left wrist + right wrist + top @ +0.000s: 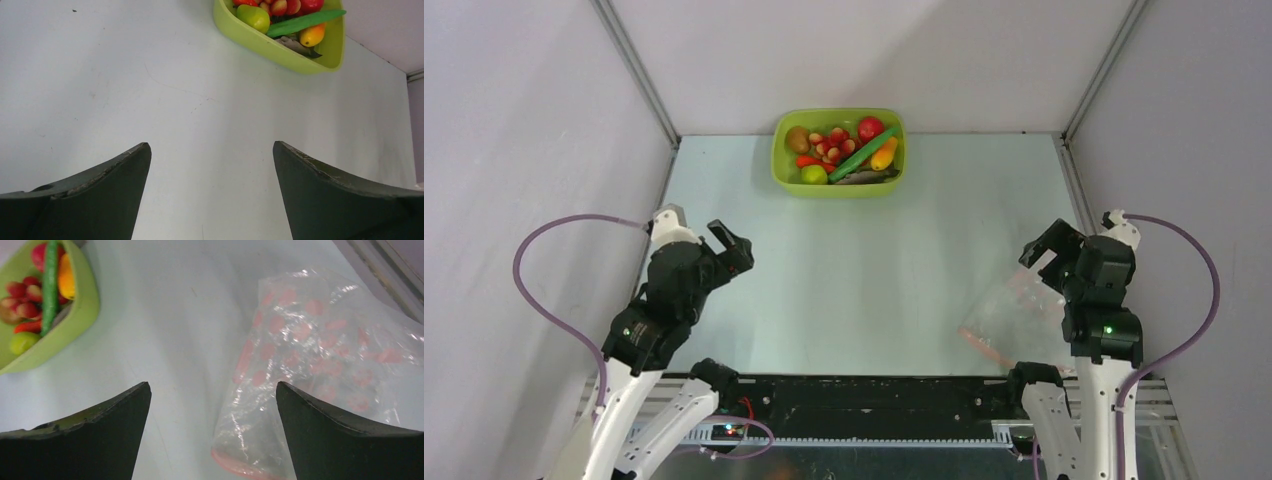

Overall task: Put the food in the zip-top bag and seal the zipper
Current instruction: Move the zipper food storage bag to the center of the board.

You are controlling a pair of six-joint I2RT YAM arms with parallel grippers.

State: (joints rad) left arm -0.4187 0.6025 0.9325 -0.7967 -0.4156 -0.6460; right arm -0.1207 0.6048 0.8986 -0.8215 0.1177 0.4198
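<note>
The food (838, 148) lies heaped in a lime-green tub (786, 166) at the table's far middle: a red tomato (870, 127), a brown kiwi (797, 139), a lime (255, 17) and a long green pod (49, 285) among it. Flat on the table at the near right lies the clear zip-top bag (320, 345), printed with pink spots. Its pinkish zipper (240, 467) faces the near edge. My right gripper (212, 385) hovers open above the bag's far end, holding nothing. At the near left my left gripper (210, 145) stands open over bare table, well short of the tub.
Pale walls close in the table (864, 270) on the left, right and back, with metal posts (639, 70) at the far corners. The arm bases and a black rail (874, 395) run along the near edge.
</note>
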